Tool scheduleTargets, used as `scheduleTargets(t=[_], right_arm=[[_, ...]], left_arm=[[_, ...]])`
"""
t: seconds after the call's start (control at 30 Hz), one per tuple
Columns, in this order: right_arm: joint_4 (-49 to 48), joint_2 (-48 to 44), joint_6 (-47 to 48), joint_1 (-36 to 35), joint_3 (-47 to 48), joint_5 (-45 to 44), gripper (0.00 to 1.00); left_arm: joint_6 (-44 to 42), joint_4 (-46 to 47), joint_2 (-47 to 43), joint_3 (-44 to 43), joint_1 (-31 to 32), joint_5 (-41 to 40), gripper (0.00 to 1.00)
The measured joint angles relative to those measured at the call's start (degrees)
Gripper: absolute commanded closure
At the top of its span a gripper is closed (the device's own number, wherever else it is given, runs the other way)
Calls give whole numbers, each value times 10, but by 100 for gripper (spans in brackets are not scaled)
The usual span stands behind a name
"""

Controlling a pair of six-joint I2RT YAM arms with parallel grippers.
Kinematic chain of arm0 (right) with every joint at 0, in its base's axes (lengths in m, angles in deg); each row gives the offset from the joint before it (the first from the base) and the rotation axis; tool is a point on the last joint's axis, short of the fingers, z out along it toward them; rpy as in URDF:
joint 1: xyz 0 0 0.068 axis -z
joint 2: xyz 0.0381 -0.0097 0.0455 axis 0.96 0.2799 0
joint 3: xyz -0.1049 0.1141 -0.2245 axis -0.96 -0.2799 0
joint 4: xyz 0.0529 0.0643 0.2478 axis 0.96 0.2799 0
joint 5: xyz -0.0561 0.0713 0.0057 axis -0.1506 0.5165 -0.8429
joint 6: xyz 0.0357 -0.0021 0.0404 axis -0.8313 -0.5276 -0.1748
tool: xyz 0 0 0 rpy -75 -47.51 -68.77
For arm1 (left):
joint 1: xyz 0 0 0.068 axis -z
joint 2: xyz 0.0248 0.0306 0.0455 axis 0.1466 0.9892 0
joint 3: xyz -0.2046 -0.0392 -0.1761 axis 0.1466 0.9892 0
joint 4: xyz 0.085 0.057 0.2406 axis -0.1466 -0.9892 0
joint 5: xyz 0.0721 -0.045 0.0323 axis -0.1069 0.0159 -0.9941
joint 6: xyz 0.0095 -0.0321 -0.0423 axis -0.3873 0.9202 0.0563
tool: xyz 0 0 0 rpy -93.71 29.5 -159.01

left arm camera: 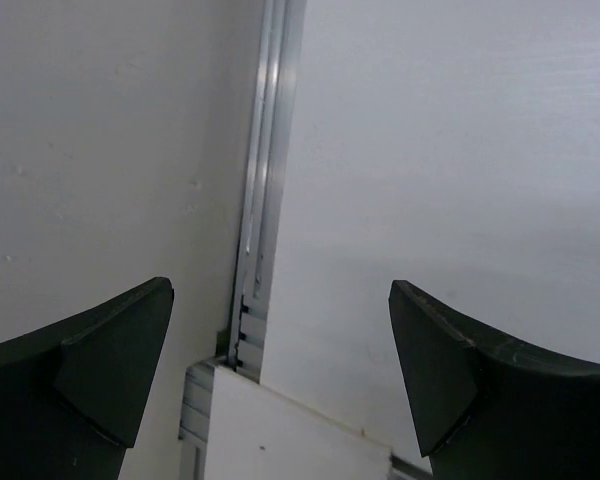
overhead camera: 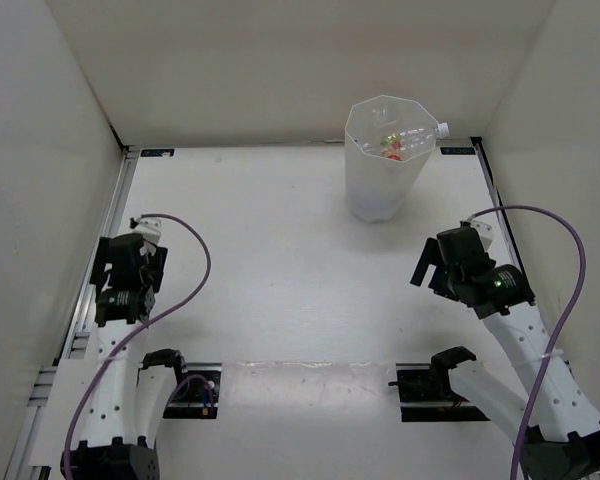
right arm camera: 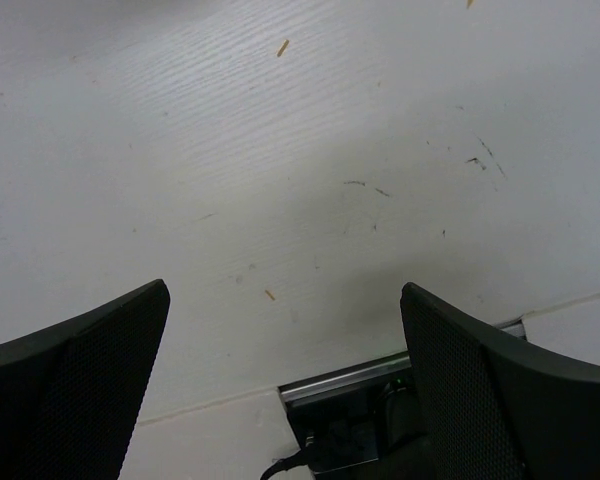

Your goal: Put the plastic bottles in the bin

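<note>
The bin is a tall translucent white faceted container standing at the back of the table, right of centre. Plastic bottles lie inside it; red and green label bits show through its mouth, and one clear bottle's white cap pokes over the right rim. No bottle lies loose on the table. My left gripper is open and empty at the left edge, far from the bin. My right gripper is open and empty at the right, in front of the bin. Both wrist views show nothing held between the jaws.
White walls enclose the table on three sides. An aluminium rail runs along the left edge under my left gripper. A base plate with a cable slot lies below my right gripper. Purple cables loop off both arms.
</note>
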Motion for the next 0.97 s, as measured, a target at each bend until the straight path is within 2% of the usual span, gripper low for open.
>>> scheduleTargets(t=[0.17,0.3,0.67,0.97], right_arm=[[7,-33,-7,0,-22,17,0],[6,-44,-11,0,-22,26,0],[-5,-45,-12,0,-29,38,0],[-9,-45,-6,0,-29,42,0]], left_arm=[[31,-99,-28,0,-6,48,0],[78,-140,-25,0,-7,51,0],[180,-157,-47,-4,-7,-26,0],[207,-162,-67,-4,-7,-46,0]])
